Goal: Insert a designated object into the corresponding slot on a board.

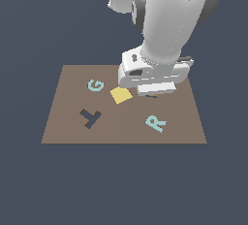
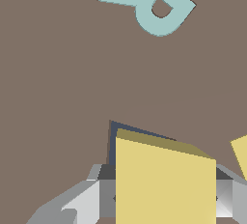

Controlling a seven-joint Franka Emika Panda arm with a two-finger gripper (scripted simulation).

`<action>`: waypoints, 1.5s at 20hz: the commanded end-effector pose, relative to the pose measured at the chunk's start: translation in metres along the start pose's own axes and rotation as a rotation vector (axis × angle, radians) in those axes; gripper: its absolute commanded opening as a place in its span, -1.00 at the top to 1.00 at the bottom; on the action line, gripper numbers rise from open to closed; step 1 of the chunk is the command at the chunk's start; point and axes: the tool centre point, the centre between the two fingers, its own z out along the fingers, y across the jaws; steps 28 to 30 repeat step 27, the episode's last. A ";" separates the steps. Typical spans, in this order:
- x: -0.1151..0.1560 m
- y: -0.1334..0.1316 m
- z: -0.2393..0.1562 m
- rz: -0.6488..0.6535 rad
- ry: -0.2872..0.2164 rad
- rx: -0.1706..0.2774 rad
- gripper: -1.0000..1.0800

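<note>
Pale-yellow tile [image 2: 164,184]: sits between the gripper [image 1: 151,94] fingers [image 2: 103,191], clamped on two opposite edges. Jaws are only as wide as the tile, with nothing else in them. It is held level, its flat top face toward the wrist camera.

Everything below is placed relative to the slot [image 2: 112,143], going left to right across the exterior view:
- G [image 1: 95,85]: well off to the slot's left, toward the far edge of the board [image 1: 63,122].
- T-shaped cut-out [image 1: 90,118]: also well left, nearer the front edge. Not our target.
- Second yellow square [image 1: 120,94]: set flush in the board just left of the slot and clear of the claw. It looks like a twin of the held tile. I'm taking the held one as the task piece.
- Slot: right under the claw and mostly hidden. In the wrist view only a navy sliver with one corner shows past the tile's edge.
- R [image 1: 156,122]: a bit right of the slot, toward the front.

Key relation: the tile hangs directly over the slot, its underside close to the opening. Its edges look roughly parallel to the visible navy edges, but I can't confirm the fit. My read: the move left is straight down, then let go. The risk is a small misalignment.
</note>
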 end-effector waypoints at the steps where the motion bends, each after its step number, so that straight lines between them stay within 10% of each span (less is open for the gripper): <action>1: 0.000 -0.003 0.000 0.031 0.000 0.000 1.00; 17: 0.001 -0.008 0.010 0.068 0.000 -0.001 1.00; 18: 0.001 -0.008 0.010 0.068 0.000 -0.001 -0.92; 30: 0.001 -0.008 0.010 0.068 0.000 -0.001 -0.92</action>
